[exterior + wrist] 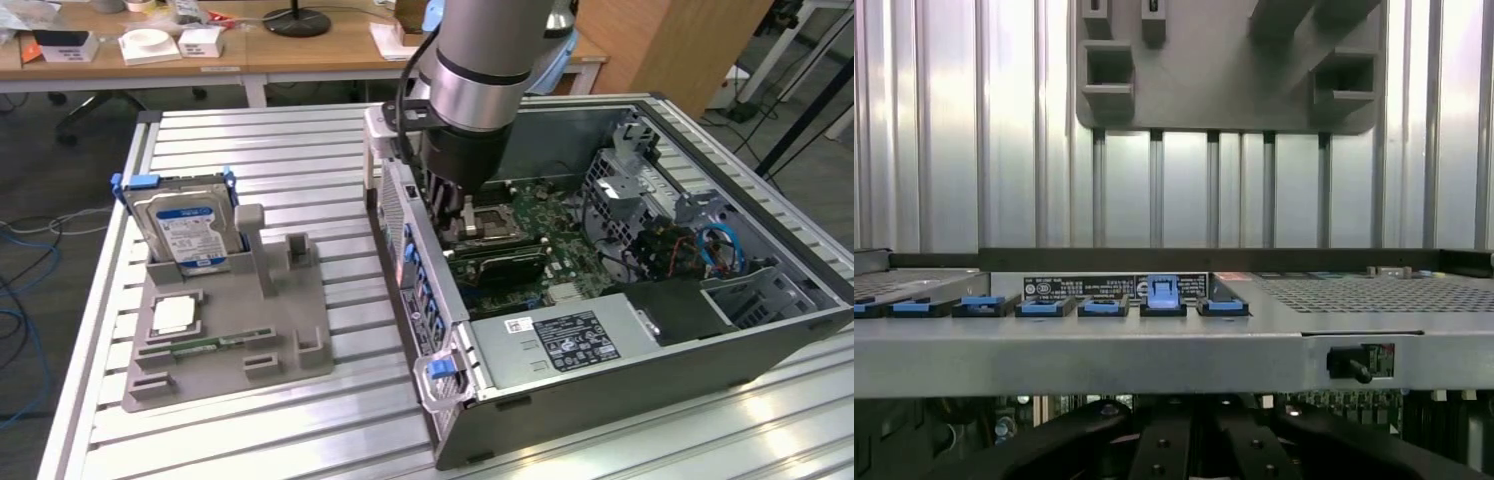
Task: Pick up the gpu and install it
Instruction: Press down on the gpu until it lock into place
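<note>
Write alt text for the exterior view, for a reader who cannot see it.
The robot arm reaches down into an open computer case lying on a slatted metal table, above the motherboard. On the exterior view's left, a grey holder carries a hard drive.

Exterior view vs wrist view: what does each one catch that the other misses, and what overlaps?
Exterior view alone: the hard drive standing upright in the grey holder, the arm reaching down into the open computer case, the motherboard, a dark card lying on it below the gripper, and the power supply label.

Wrist view alone: a close look at the case's rear panel, with its row of blue clips and perforated grille.

Both: the grey holder, the case wall and the slatted metal table.
</note>
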Controlling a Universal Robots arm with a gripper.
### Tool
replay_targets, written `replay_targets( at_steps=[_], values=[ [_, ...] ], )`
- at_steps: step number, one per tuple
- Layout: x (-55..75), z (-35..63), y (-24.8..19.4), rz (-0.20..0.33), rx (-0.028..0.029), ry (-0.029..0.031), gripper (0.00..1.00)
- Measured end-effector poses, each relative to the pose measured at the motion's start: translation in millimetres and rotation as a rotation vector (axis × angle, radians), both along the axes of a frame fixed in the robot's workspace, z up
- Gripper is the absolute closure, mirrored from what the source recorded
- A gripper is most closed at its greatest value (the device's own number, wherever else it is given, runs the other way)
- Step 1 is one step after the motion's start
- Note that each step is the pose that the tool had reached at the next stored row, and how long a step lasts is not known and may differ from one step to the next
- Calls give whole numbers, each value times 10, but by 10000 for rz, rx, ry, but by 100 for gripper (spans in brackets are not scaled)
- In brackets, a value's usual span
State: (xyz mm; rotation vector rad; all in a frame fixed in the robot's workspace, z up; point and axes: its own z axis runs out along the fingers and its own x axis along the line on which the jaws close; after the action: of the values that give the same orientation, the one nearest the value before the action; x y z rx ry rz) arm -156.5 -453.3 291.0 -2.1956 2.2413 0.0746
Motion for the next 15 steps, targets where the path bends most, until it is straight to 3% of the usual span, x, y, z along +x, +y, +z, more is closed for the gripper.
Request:
replay_targets(
  at_steps=[2,7,15],
  values=[
    [4,15,0,14,35,-1,89],
    [4,135,-1,38,31,-1,89],
    [-19,117,-15,36,36,-5,89]
  ],
)
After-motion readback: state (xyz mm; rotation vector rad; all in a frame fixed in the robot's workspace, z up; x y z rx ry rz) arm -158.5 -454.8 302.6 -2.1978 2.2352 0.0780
